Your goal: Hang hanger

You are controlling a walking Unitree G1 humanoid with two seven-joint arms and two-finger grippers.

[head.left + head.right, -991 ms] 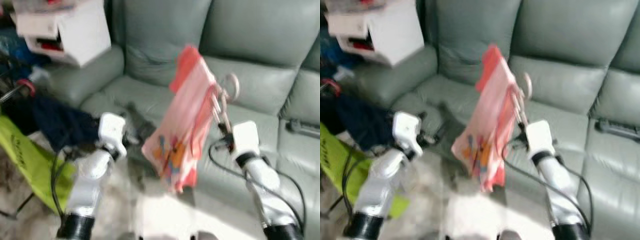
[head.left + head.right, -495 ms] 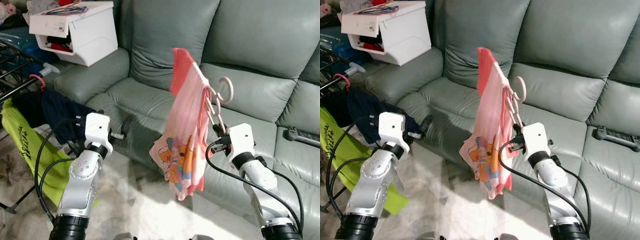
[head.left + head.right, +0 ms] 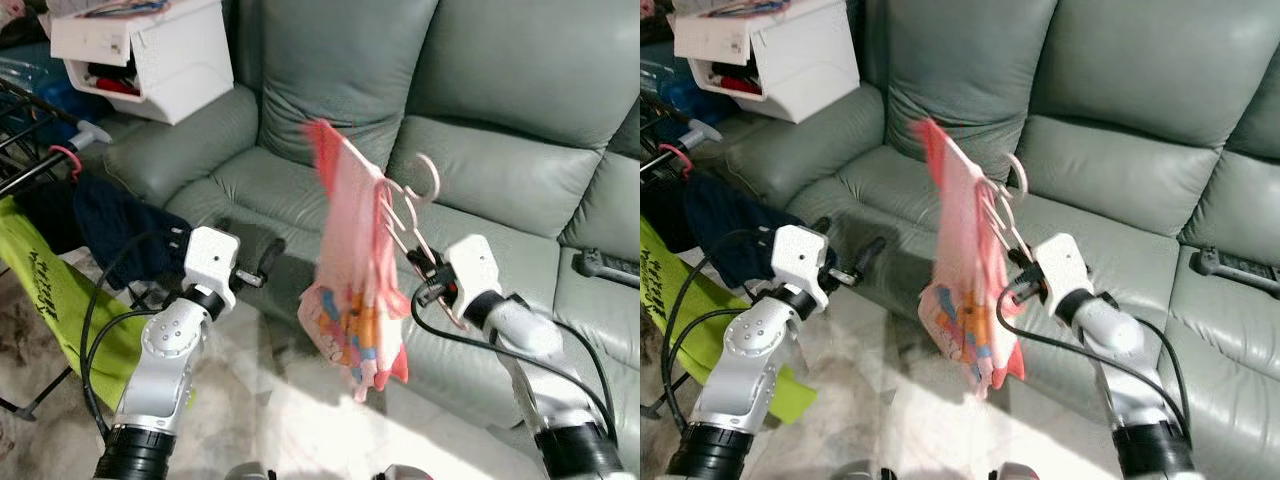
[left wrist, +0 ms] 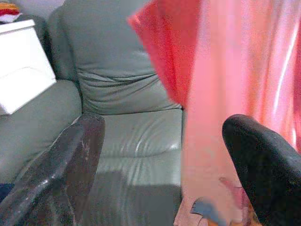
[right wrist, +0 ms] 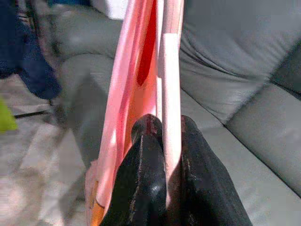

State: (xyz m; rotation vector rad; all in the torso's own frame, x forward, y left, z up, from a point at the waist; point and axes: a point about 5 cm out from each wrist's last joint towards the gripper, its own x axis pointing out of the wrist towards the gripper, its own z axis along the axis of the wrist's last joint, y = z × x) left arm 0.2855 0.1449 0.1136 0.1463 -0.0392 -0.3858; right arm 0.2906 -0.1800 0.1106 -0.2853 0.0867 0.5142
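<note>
A pink hanger [image 3: 415, 215] carries a pink and red child's shirt [image 3: 352, 290] with a cartoon print; it hangs in the air before the grey sofa [image 3: 500, 130]. My right gripper [image 3: 425, 285] is shut on the hanger's lower bar, and in the right wrist view its fingers [image 5: 148, 188] clamp the pink bar [image 5: 170, 117]. My left gripper [image 3: 262, 262] is open, held level left of the shirt with nothing between its fingers [image 4: 70, 165]. The shirt [image 4: 225, 94] hangs just beyond them. A black drying rack [image 3: 30, 130] with clothes stands at the far left.
A white open box [image 3: 150, 50] sits on the sofa's left arm. A dark blue garment [image 3: 100, 225] and a lime green one [image 3: 50, 300] hang on the rack. A black remote-like object [image 3: 605, 265] lies on the right seat. Pale floor [image 3: 300, 420] lies below.
The right gripper has carried the hanger and shirt a little to the left and lower, and the shirt swings. The left gripper sits slightly closer to the shirt. The view shifted slightly.
</note>
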